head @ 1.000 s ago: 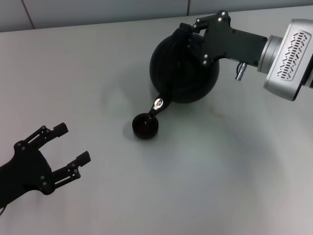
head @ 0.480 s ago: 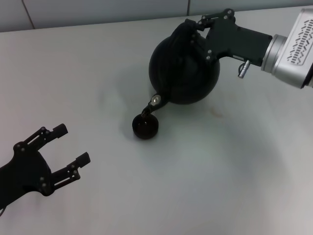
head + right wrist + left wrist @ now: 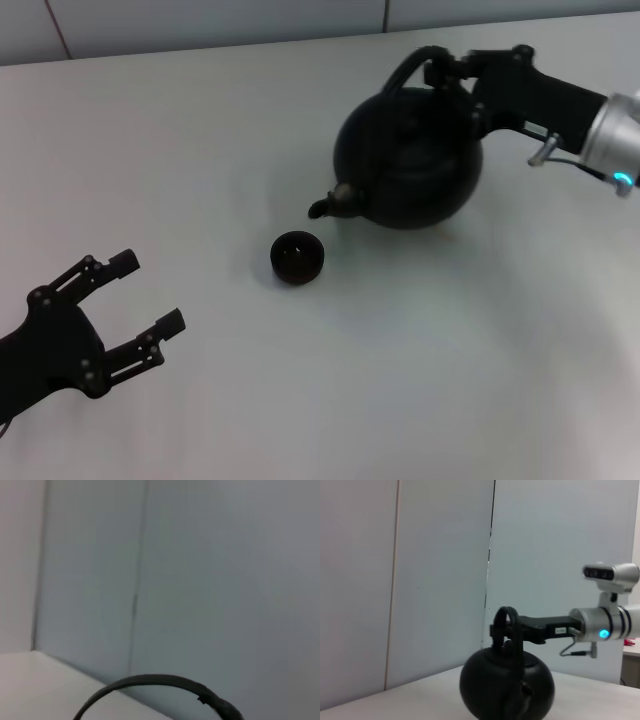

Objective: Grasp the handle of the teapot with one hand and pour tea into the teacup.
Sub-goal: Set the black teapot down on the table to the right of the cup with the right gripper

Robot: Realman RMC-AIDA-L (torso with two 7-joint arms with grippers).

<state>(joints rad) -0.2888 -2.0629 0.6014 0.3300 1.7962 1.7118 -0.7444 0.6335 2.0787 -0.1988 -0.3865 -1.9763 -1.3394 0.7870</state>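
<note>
The matte-black teapot [image 3: 410, 170] is held upright above the back right of the table, its short spout [image 3: 325, 205] pointing left. My right gripper [image 3: 452, 70] is shut on the black arched handle [image 3: 408, 68] at the pot's top. The small dark teacup [image 3: 297, 256] sits on the table just in front of and below the spout, apart from it. My left gripper [image 3: 148, 296] is open and empty at the front left. The left wrist view shows the teapot [image 3: 506, 685], its handle [image 3: 509, 625] and the right arm gripping it. The right wrist view shows only the handle's arc [image 3: 155, 684].
The white table [image 3: 420, 360] stretches around the objects. A pale panelled wall [image 3: 200, 20] runs along the table's back edge.
The teapot has swung from tilted with its spout over the teacup back to upright, and moved right and away from the cup. The left arm has not moved.
</note>
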